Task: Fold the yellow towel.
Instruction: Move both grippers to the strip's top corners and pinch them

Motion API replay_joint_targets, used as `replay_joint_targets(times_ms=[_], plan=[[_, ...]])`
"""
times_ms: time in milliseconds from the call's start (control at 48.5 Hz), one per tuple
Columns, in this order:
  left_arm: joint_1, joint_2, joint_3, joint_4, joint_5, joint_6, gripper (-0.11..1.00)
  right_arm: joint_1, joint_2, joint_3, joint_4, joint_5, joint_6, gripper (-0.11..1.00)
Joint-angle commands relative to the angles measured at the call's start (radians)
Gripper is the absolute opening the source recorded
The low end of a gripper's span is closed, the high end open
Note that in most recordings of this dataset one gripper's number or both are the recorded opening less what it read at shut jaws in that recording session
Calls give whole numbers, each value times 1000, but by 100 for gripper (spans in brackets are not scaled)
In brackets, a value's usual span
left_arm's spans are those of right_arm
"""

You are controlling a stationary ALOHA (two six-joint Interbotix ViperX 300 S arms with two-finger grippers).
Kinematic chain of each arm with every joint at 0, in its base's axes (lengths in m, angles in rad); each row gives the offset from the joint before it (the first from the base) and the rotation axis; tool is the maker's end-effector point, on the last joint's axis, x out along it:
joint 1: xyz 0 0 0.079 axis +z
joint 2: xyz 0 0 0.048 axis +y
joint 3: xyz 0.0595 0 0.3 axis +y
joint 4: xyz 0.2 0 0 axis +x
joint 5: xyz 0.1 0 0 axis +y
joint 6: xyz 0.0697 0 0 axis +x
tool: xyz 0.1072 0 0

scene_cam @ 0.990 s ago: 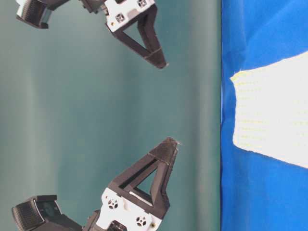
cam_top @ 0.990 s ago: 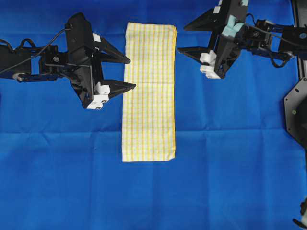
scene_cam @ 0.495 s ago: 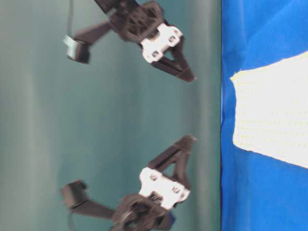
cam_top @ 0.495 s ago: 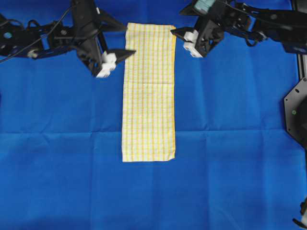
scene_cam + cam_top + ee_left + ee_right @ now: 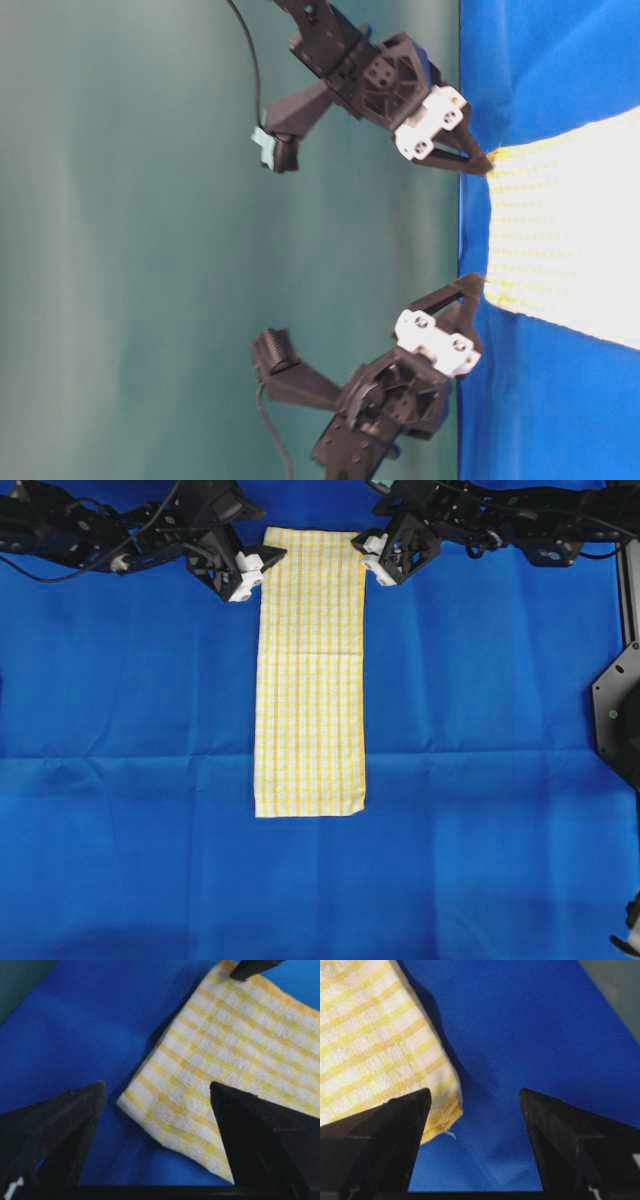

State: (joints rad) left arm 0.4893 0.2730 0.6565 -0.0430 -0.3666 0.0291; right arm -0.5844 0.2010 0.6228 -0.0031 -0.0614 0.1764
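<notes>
Both arms swung in to the far corners of the yellow towel (image 5: pixel 308 670) since a second ago, left gripper (image 5: pixel 258 568) and right gripper (image 5: pixel 372 555) spread wide. Risk I'd guess: the jaws snag the blue sheet (image 5: pixel 120 780) too, or grab just one layer.

- yellow towel (image 5: pixel 308 670) lies flat on the blue sheet (image 5: pixel 130 780), long strip running from the sheet's top edge down past its middle
- left gripper (image 5: pixel 262 564) at the towel's top-left corner, jaws spread, straddling that corner
- right gripper (image 5: pixel 368 552) at the towel's top-right corner, jaws spread either side of it
- both arms reach in from the towel's left and right sides
</notes>
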Motion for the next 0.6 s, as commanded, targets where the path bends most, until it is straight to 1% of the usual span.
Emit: replay_joint_targets(times_ms=[0, 103, 165, 248, 309, 392, 495, 516, 578], plan=[[9, 8, -28, -3, -14, 0, 79, 2, 3, -25, 25, -15, 2, 74], [17, 35, -37, -5, -14, -2, 76, 2, 17, -26, 49, -15, 2, 74], [21, 43, -40, -5, -14, 0, 72, 0, 20, -28, 67, -12, 2, 73], [32, 52, -38, -5, -14, 0, 62, 5, 21, -26, 83, -2, 0, 71], [38, 57, -38, -5, -14, -2, 51, 8, 21, -28, 84, 5, 0, 67], [40, 64, -40, -5, -17, 2, 35, 14, 25, -28, 84, 5, -2, 54], [40, 69, -38, -5, -34, 2, 20, 17, 25, -28, 84, 6, -3, 28], [40, 69, -37, -3, -37, 2, 16, 17, 25, -28, 83, 6, -2, 20], [38, 69, -35, -3, -51, 3, 7, 18, 25, -26, 84, 2, -2, 7]])
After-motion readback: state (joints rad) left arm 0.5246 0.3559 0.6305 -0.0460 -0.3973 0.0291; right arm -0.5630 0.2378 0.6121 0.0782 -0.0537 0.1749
